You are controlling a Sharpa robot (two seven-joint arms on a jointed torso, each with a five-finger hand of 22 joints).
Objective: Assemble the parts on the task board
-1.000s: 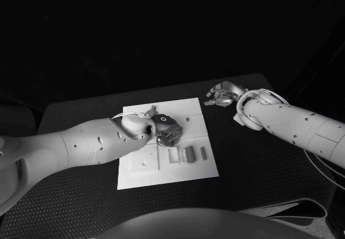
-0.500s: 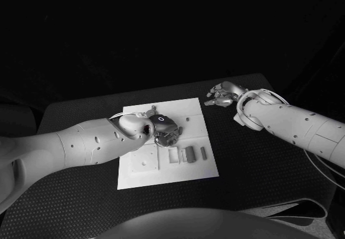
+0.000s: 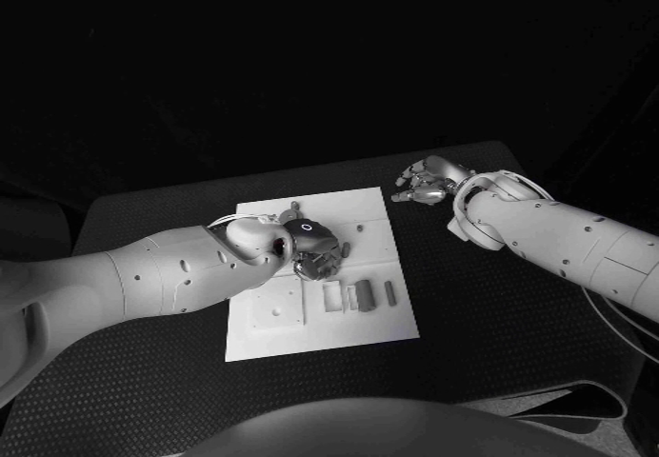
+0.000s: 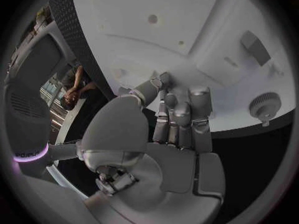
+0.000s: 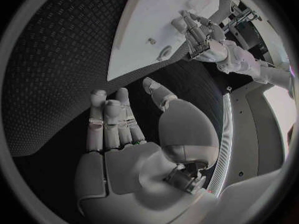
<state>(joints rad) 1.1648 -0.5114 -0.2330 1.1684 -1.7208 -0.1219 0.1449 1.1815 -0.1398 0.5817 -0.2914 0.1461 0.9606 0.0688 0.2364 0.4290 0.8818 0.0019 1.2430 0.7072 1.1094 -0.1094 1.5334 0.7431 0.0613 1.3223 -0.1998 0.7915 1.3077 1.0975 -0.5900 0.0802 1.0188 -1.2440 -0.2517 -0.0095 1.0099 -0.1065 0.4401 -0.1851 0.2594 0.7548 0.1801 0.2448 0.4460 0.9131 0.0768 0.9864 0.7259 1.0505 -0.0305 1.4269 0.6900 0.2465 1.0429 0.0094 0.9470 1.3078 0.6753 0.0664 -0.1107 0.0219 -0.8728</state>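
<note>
Head view: the white board (image 3: 319, 276) lies in the middle of the black table (image 3: 494, 333). The left hand (image 3: 311, 249) hangs over the board's centre, fingers bent downward toward its surface; whether anything sits between them cannot be told from here. Just beside that hand, toward the robot, four white and grey parts (image 3: 357, 295) lie side by side on the board, and a square block (image 3: 277, 308) with holes lies next to them. The right hand (image 3: 426, 181) is off the board, above the table past its far right corner, fingers loosely curled, holding nothing.

Left wrist view: the left hand (image 4: 171, 124) has its fingers (image 4: 181, 117) bent and close together, the thumb (image 4: 152, 87) tip near the fingertips, all above the board (image 4: 187, 30). Nothing lies in the hand. A ribbed round part (image 4: 264, 104) and a small block (image 4: 255, 46) sit on the board, apart from the fingertips.

Right wrist view: the right hand (image 5: 121, 129) is empty, fingers (image 5: 109, 119) straight and near one another, thumb (image 5: 156, 92) spread away, over the table (image 5: 56, 59). The board (image 5: 162, 25) lies beyond the fingertips, with the left hand (image 5: 199, 32) over it.
</note>
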